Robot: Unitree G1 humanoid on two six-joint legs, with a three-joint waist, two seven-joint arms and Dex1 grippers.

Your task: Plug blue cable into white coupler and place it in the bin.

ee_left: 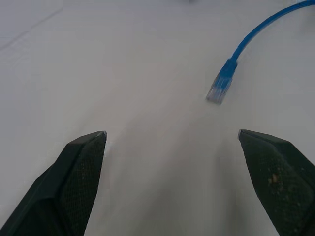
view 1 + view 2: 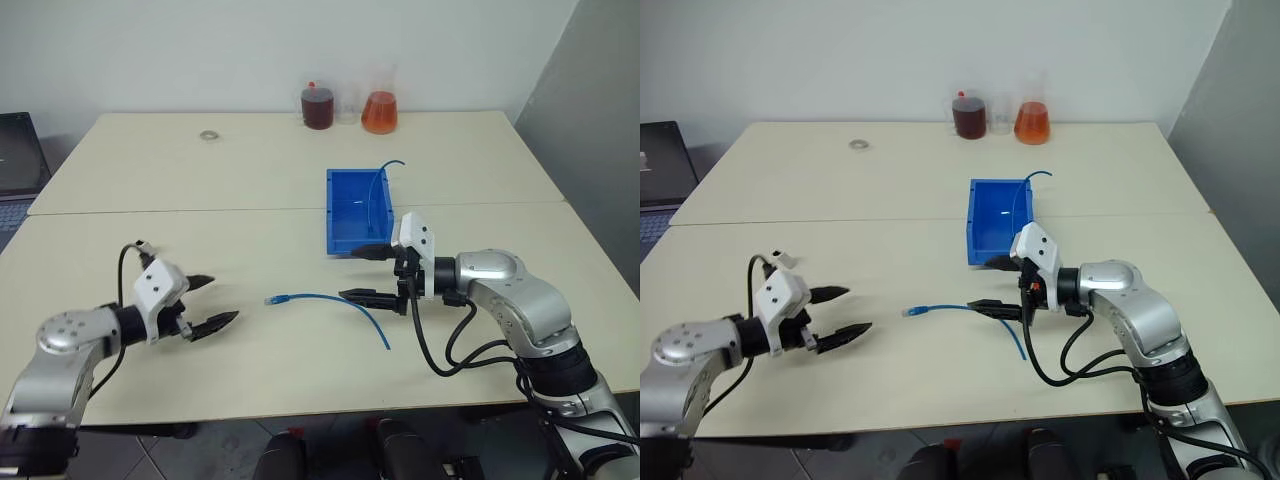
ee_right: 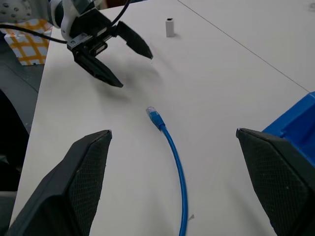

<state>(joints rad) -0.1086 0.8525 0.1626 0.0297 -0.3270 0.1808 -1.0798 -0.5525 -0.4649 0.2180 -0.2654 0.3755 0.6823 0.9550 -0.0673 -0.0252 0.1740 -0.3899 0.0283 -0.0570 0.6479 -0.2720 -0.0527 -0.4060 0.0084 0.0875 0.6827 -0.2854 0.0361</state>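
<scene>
Left gripper (image 2: 212, 301): your jaws stand wide and empty, just above the table (image 2: 150, 200), at about 7 o'clock in the head view.
Right gripper (image 2: 368, 272): also spread wide, holding nothing — it points toward your left, at about 4 o'clock.
Blue cable (image 2: 330, 302): you see it lying loose on the table between the two grippers, pale plug end toward your left gripper, far end curving under the right fingers.
White coupler (image 3: 170, 27): upright on the table beyond your left gripper, well apart from the cable.
Bin (image 2: 335, 215): just behind your right gripper, around 1 o'clock — a second blue cord (image 2: 375, 190) rests in it.
Flasks (image 2: 348, 105): far table edge, 12 o'clock.
</scene>
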